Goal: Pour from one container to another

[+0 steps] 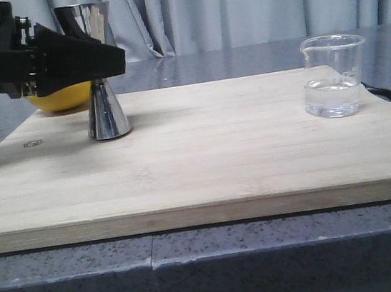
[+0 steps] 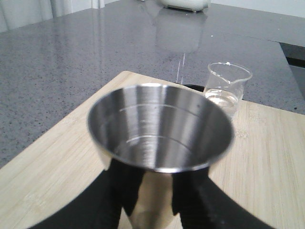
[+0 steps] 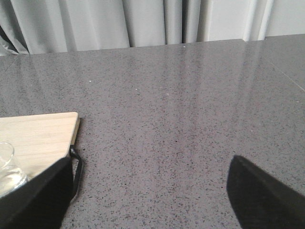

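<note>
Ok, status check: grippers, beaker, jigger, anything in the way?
Left gripper around the jigger waist, grip unconfirmed. Right gripper open, off the board. Beaker upright, liquid inside, untouched. Board between them unobstructed.

Glossy steel jigger, clear glass beaker

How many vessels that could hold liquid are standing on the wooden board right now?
2: the steel jigger stands at the board's left rear, between the left gripper's fingers, and the glass beaker stands alone at its right rear. None seems hidden.
</note>
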Controlling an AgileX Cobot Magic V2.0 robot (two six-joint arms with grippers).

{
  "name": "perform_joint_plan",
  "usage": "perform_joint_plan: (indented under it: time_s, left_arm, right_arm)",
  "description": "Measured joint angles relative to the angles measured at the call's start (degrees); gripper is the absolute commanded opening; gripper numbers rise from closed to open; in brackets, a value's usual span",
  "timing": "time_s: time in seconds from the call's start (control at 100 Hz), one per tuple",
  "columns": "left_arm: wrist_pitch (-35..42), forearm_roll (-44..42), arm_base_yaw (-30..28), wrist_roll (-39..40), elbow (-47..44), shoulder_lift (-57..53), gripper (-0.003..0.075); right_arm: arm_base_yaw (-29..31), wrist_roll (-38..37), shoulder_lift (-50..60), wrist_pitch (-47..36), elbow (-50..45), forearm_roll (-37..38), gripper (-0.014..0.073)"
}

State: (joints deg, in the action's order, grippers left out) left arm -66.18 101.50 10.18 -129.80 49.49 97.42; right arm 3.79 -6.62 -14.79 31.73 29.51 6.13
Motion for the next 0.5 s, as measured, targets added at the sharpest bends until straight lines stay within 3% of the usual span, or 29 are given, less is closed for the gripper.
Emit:
perform_joint_plan:
  time_s: [0.5]
  left_arm:
    - [-0.14, -0.11, 4.28, 1.43, 2.71, -4.31, 0.0228]
  right_arm:
    - [0.0, 0.0, -0.1, 0.0, 0.0, 0.0, 0.0596]
